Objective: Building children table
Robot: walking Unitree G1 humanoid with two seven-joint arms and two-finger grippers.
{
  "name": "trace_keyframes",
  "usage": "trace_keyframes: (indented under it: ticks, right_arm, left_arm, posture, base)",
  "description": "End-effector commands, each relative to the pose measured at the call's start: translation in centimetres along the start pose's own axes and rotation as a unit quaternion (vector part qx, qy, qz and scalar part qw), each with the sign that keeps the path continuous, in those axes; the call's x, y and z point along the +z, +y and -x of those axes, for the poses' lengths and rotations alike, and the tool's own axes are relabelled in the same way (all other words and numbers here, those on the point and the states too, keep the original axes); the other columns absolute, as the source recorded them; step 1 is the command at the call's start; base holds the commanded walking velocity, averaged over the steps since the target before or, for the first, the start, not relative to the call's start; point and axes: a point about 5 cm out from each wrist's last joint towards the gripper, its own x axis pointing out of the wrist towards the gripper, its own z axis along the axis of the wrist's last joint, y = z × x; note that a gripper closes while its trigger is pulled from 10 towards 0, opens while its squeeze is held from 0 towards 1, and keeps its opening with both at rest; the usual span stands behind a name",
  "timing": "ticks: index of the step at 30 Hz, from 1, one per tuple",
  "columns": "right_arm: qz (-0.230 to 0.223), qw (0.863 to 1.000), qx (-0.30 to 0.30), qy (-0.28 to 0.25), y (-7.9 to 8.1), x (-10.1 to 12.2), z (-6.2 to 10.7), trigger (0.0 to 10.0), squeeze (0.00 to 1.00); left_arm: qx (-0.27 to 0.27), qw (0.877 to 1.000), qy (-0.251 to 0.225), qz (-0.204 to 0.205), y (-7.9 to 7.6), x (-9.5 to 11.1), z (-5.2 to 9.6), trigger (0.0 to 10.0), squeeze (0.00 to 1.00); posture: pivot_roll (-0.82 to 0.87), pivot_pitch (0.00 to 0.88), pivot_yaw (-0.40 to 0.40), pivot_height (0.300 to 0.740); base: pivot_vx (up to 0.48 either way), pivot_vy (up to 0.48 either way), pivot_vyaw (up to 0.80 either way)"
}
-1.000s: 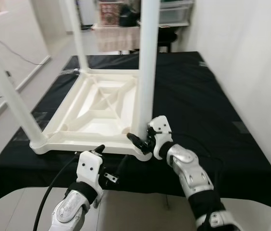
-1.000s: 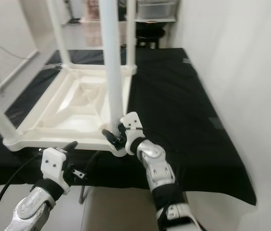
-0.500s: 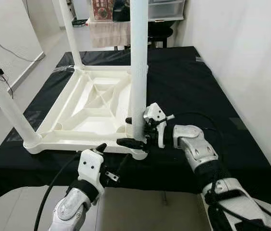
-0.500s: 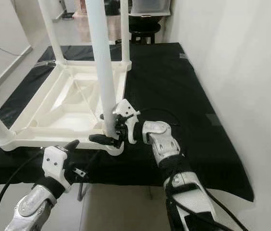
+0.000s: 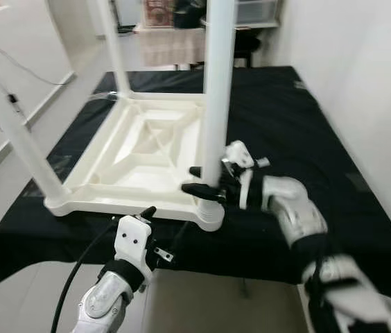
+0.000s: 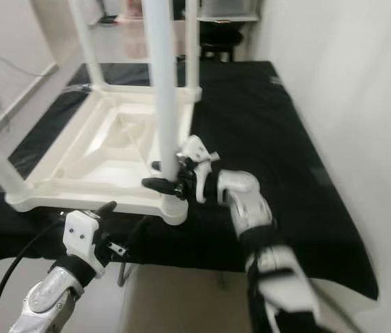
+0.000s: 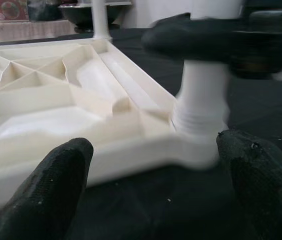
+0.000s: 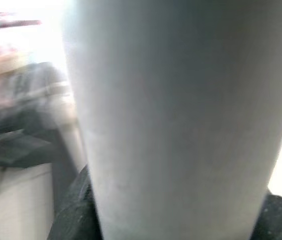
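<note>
Now the right gripper (image 5: pixel 206 182) squeezes the near white leg (image 5: pixel 215 104) of the upside-down table (image 5: pixel 140 149) on the black cloth (image 5: pixel 279 125), the left gripper (image 7: pixel 151 195) waits wide open, and a crooked push could pop the leg loose.

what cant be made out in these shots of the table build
- Tops of the table legs: cut off by the upper edge in both eye views.
- Leg's socket joint: blurred in the left wrist view.
- Right gripper: its wrist view is too blurred to judge grip firmness.
</note>
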Motion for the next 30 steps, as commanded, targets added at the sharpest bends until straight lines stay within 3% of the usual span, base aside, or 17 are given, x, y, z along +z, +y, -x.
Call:
trace_keyframes:
  ticks: [1,2,3,4,11,12,14,15,17,18,20,22,25,26,27,29,30]
  right_arm:
    - [0.000,0.986,-0.148,0.081,-0.4,-3.4,2.5,0.0,0.00]
    - [0.033,0.990,-0.106,0.081,1.5,-3.9,2.7,0.0,0.00]
    - [0.033,0.990,-0.106,0.081,1.5,-3.9,2.7,0.0,0.00]
    - [0.051,0.993,-0.064,0.085,2.3,-4.3,2.4,0.0,0.00]
    - [0.070,0.993,-0.055,0.079,2.0,-3.8,1.6,0.0,0.00]
    - [0.074,0.992,-0.060,0.082,2.0,-3.5,1.4,10.0,0.00]
    - [0.084,0.991,-0.060,0.080,2.0,-3.0,1.0,10.0,0.00]
    - [0.079,0.992,-0.064,0.073,2.0,-2.6,0.9,10.0,0.76]
    - [0.072,0.993,-0.070,0.065,2.2,-2.1,0.9,10.0,0.76]
    - [0.041,0.997,-0.026,0.056,2.2,-1.4,0.1,10.0,1.00]
    - [0.019,0.999,0.008,0.049,2.3,-0.9,-0.4,10.0,1.00]
    - [0.013,0.993,0.114,0.028,2.4,0.4,-1.5,10.0,1.00]
    - [0.020,0.987,0.157,0.028,2.0,0.7,-1.9,10.0,1.00]
    - [0.023,0.978,0.204,0.029,1.8,1.2,-2.3,10.0,0.00]
    - [0.023,0.978,0.204,0.029,1.8,1.2,-2.3,10.0,0.00]
    - [0.025,0.958,0.284,0.035,1.5,1.8,-2.7,10.0,0.00]
    - [0.025,0.958,0.284,0.035,1.5,1.8,-2.7,10.0,0.00]
  left_arm:
    - [0.002,1.000,0.002,0.003,0.1,0.0,0.4,10.0,0.00]
    - [0.002,1.000,0.002,0.003,0.1,-0.1,0.3,10.0,0.00]
    - [0.002,1.000,0.002,0.003,0.1,-0.1,0.3,10.0,0.00]
    - [0.002,1.000,0.003,0.001,0.1,-0.1,0.3,10.0,0.00]
    - [0.006,1.000,0.003,0.002,0.2,-0.1,0.3,10.0,0.00]
    - [0.007,1.000,0.003,0.002,0.2,-0.1,0.2,10.0,0.00]
    - [0.007,1.000,0.002,0.002,0.3,-0.1,0.2,10.0,0.00]
    - [0.007,1.000,0.002,0.002,0.3,-0.1,0.2,10.0,0.00]
    - [0.007,1.000,0.002,0.003,0.3,-0.1,0.2,10.0,0.00]
    - [0.007,1.000,0.002,0.003,0.3,-0.1,0.2,10.0,0.00]
    - [0.008,1.000,0.002,0.002,0.3,-0.1,0.2,10.0,0.00]
    - [0.008,1.000,0.001,0.002,0.4,-0.1,0.1,10.0,0.00]
    - [0.008,1.000,0.001,0.002,0.4,-0.1,0.0,10.0,0.00]
    - [0.007,1.000,0.002,0.002,0.4,-0.1,0.0,10.0,0.00]
    - [0.007,1.000,0.002,0.002,0.4,-0.1,0.0,10.0,0.00]
    - [0.005,1.000,0.003,0.003,0.3,-0.2,-0.1,10.0,0.00]
    - [0.005,1.000,0.003,0.003,0.3,-0.2,-0.1,10.0,0.00]
  posture:
    - [0.00,0.084,0.002,0.740]
    - [-0.01,0.086,0.008,0.740]
    - [-0.01,0.086,0.008,0.740]
    - [-0.01,0.069,-0.008,0.740]
    - [-0.01,0.077,-0.006,0.740]
    - [-0.01,0.077,-0.006,0.740]
    - [-0.01,0.073,-0.004,0.740]
    - [-0.01,0.075,-0.003,0.740]
    - [-0.01,0.075,-0.003,0.740]
    - [-0.01,0.075,-0.002,0.740]
    - [-0.01,0.075,-0.002,0.740]
    - [-0.01,0.072,0.000,0.740]
    - [0.00,0.067,-0.001,0.740]
    - [0.00,0.066,-0.002,0.740]
    - [0.00,0.066,-0.002,0.740]
    - [0.01,0.057,-0.005,0.740]
    - [0.01,0.057,-0.005,0.740]
  base:
    - [0.000,0.000,0.00]
    - [0.000,0.000,0.00]
    - [0.000,0.000,0.00]
    - [0.000,0.000,0.00]
    - [0.000,0.000,0.00]
    - [0.000,0.000,0.00]
    - [0.000,0.000,0.00]
    - [0.000,0.000,0.00]
    - [0.000,0.000,0.00]
    - [0.000,0.000,0.00]
    - [0.000,0.000,0.00]
    - [0.000,0.000,0.00]
    - [0.000,0.000,0.00]
    - [0.000,0.000,0.00]
    - [0.000,0.000,0.00]
    - [0.000,0.000,0.00]
    - [0.000,0.000,0.00]
